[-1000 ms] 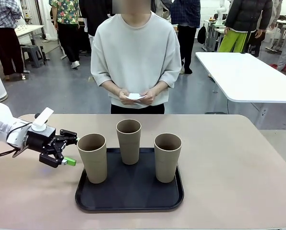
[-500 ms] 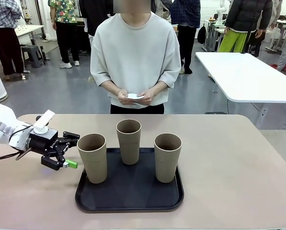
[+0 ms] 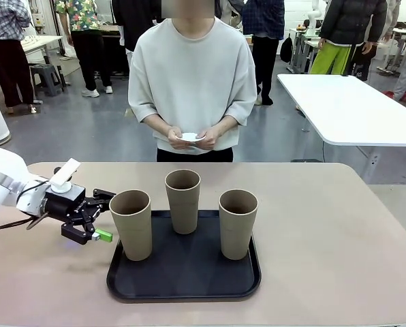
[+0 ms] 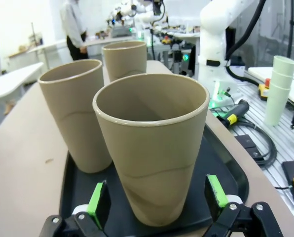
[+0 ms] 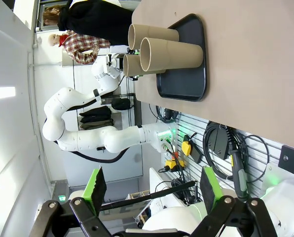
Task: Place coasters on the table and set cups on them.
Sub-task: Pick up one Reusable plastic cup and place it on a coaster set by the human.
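Reaching in level from nine o'clock, the left end effector [image 3: 105, 215] has its jaws spread wide, gripping nothing, just beside the cup [image 3: 131, 225] at eight o'clock on the black tray [image 3: 182, 287], mid-counter [image 3: 325, 238].

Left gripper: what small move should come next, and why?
Probably ease forward so the open left gripper straddles the nearest cup on the tray. The cup sits centred ahead of its green pads, apparently not yet between them. The coasters are in the person's hands.
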You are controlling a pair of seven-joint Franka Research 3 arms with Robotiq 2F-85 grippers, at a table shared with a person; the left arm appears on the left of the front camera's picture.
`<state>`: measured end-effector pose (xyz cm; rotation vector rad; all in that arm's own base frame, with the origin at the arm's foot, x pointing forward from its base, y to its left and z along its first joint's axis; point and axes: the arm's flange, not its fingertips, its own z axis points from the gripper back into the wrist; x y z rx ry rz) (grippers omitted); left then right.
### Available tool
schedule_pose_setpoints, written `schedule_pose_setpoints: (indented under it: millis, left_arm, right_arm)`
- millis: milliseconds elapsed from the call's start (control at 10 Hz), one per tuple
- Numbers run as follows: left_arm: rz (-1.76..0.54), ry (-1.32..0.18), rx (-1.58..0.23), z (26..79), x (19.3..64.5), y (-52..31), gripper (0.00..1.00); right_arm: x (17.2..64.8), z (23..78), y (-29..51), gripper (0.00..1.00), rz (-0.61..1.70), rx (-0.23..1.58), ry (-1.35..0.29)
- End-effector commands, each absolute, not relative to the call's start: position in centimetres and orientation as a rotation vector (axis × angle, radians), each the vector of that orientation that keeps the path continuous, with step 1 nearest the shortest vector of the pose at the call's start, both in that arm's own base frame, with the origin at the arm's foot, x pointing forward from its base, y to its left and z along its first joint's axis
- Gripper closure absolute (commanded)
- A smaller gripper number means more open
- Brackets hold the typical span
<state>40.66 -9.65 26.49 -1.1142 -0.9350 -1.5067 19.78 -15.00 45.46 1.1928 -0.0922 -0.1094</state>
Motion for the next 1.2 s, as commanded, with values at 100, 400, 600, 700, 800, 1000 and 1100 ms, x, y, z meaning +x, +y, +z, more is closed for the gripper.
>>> schedule_pose_setpoints:
  millis: [100,400,600,700,800,1000,1100]
  left_arm:
    - [-1.557,-0.964,-1.107,25.8,40.9,-10.8,0.0]
    - [-1.574,-0.952,-1.114,25.7,40.9,-12.2,0.0]
    - [-1.579,-0.949,-1.123,25.4,40.9,-12.9,0.0]
    - [-1.579,-0.944,-1.133,25.3,41.0,-13.2,0.0]
    - [-1.575,-0.943,-1.144,25.1,40.8,-13.7,0.0]
    - [-1.561,-0.945,-1.18,25.2,40.9,-14.2,0.03]
    - [-1.555,-0.949,-1.187,25.0,41.0,-14.4,0.04]
  right_arm:
    - [19.8,45.5,-15.0,0.0,-0.105,1.206,-0.092]
    - [19.8,45.5,-15.0,0.0,-0.105,1.206,-0.092]
    - [19.8,45.5,-15.0,0.0,-0.105,1.206,-0.092]
    - [19.8,45.5,-15.0,0.0,-0.105,1.206,-0.092]
    - [19.8,45.5,-15.0,0.0,-0.105,1.206,-0.092]
    - [19.8,45.5,-15.0,0.0,-0.105,1.206,-0.092]
    - [19.8,45.5,-15.0,0.0,-0.105,1.206,-0.092]
